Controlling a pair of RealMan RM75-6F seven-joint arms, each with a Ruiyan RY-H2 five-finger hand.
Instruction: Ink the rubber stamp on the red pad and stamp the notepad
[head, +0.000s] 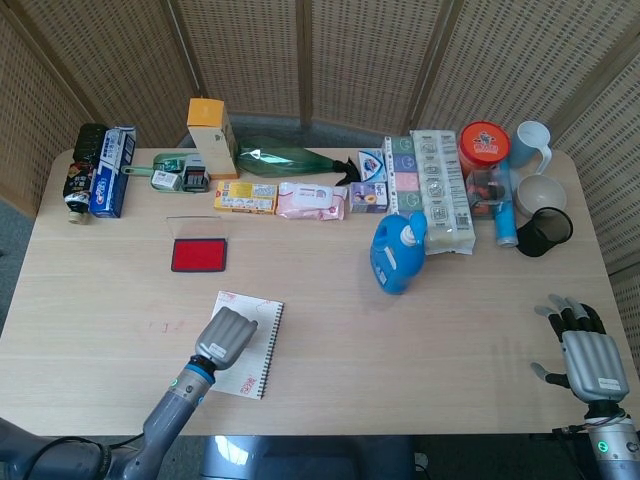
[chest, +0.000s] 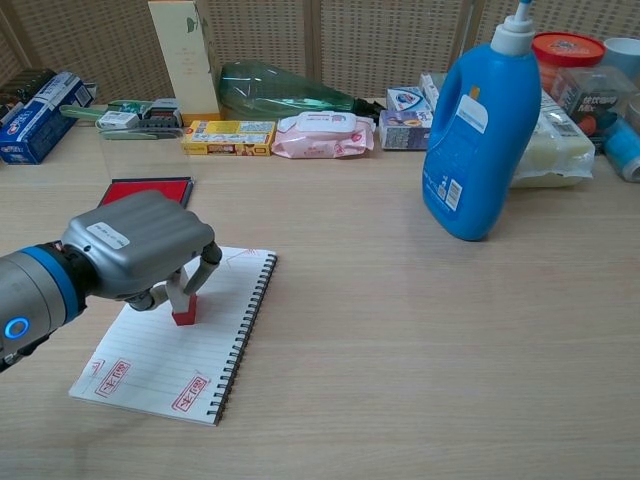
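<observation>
My left hand (chest: 135, 250) grips a small red rubber stamp (chest: 183, 312) upright, its base pressed on the spiral notepad (chest: 170, 350). The lined page carries red stamp marks near its front edge. In the head view the left hand (head: 226, 339) covers the stamp over the notepad (head: 253, 365). The red ink pad (chest: 143, 190) lies open just behind the notepad, also seen as the red ink pad (head: 198, 255). My right hand (head: 590, 354) hovers open near the table's front right corner, holding nothing.
A blue detergent bottle (chest: 480, 130) stands mid-table. Along the back are a tall yellow box (head: 212, 136), a green bottle (head: 285, 160), small packets (head: 311, 200), a toothpaste box (head: 111, 172), a red-lidded jar (head: 483, 145) and cups (head: 543, 195).
</observation>
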